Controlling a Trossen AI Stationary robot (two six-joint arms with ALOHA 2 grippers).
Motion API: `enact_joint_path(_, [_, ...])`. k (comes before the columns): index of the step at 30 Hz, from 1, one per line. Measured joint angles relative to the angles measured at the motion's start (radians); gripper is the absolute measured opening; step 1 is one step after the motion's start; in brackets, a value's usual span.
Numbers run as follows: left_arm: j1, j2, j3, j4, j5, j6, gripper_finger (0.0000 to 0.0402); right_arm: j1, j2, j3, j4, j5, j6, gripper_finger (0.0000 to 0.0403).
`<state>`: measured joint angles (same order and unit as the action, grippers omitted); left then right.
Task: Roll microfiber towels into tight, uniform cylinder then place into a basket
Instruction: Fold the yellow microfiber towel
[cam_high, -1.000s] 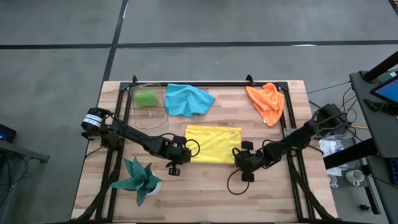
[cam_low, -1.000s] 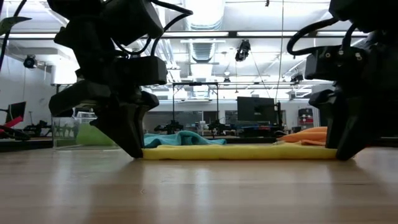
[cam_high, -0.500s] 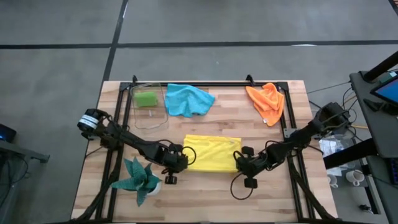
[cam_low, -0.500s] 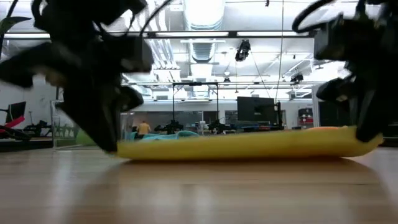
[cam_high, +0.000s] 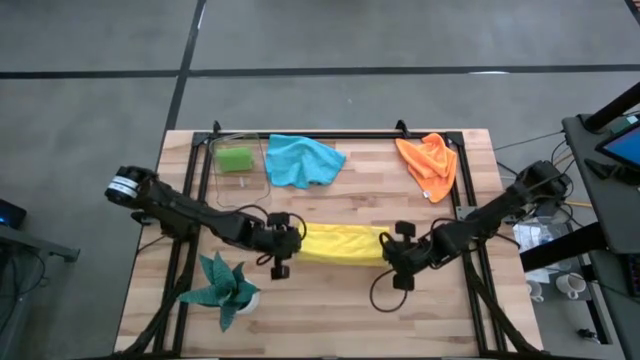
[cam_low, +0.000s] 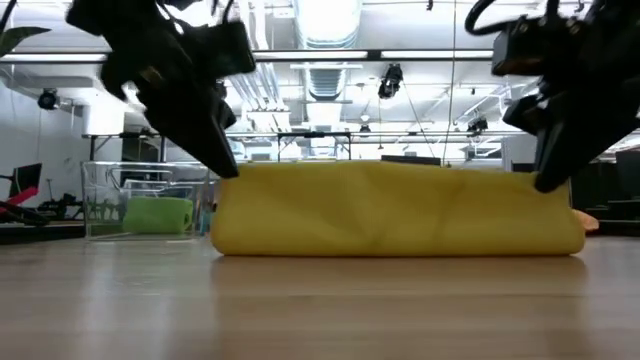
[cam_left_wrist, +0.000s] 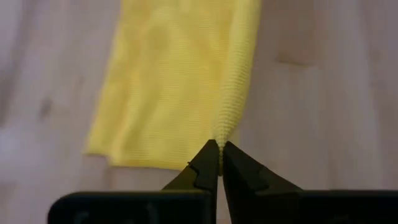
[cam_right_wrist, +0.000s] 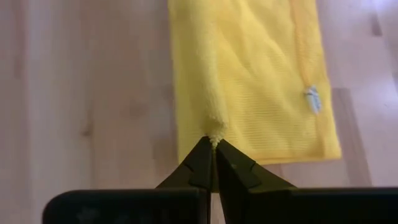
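High view shows the yellow towel folded into a narrow band across the middle of the tabletop, pinched at its two ends by the left end effector and the right end effector, each closed on a folded edge of the cloth. Toward the far edge lie the blue towel and, near the far right corner, the orange towel. Near the far left corner the clear basket holds the rolled green towel.
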<state>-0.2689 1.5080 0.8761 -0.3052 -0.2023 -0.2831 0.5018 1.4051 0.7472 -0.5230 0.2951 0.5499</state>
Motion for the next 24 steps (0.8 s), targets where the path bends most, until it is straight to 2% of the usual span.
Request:
enact_joint_path(8, [0.075,0.055,-0.011,0.014,-0.135,-0.001,0.0000,-0.049,0.020,-0.023,0.006,0.050,0.009,0.0009])
enact_joint_path(11, [0.089,0.068,-0.015,0.013,-0.143,-0.007,0.0000,-0.063,0.020,-0.031,0.005,0.083,0.026,0.0009])
enact_joint_path(24, [0.098,0.133,-0.018,0.062,-0.147,-0.026,0.0000,-0.097,0.025,-0.064,0.021,0.096,0.045,0.0009])
